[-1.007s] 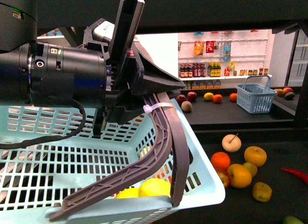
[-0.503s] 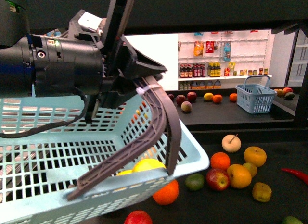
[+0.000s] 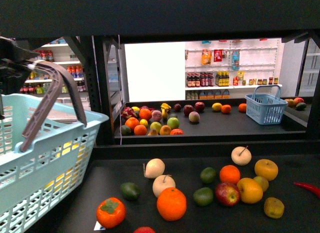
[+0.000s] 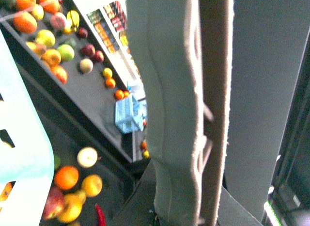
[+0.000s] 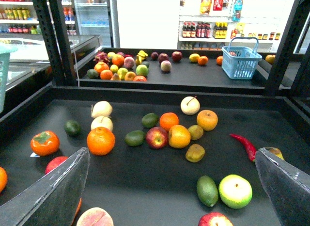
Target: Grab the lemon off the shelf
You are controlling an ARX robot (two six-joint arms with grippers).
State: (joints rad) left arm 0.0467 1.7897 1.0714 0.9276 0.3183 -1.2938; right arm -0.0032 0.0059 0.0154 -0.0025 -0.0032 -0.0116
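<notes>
**Entry: lemon in basket, right tool idle over the shelf**

Front view: a light blue basket [image 3: 45, 158] is hanging at the far left beside the shelf [image 3: 300, 218], its grey handle [image 3: 47, 100] raised. A yellow fruit, the lemon [image 3: 64, 154] by colour, is showing through the basket's side slats, so it is lying inside the basket and off the trays.

The left tool [image 3: 7, 73] is showing only as a dark mass at the top of the handle. It is gripping the handle; the left wrist view is partly filled by blurred grey strips.

Right wrist view: the right tool [image 5: 172, 155] is hanging with fingers [image 5: 58, 192] spread wide and nothing between them, above the lower tray.

Loose fruit is lying on that tray: an orange [image 3: 171, 203], a persimmon [image 3: 110, 212], a red chili [image 5: 243, 144]. A small blue basket [image 3: 265, 104] is sitting on the tray behind.
</notes>
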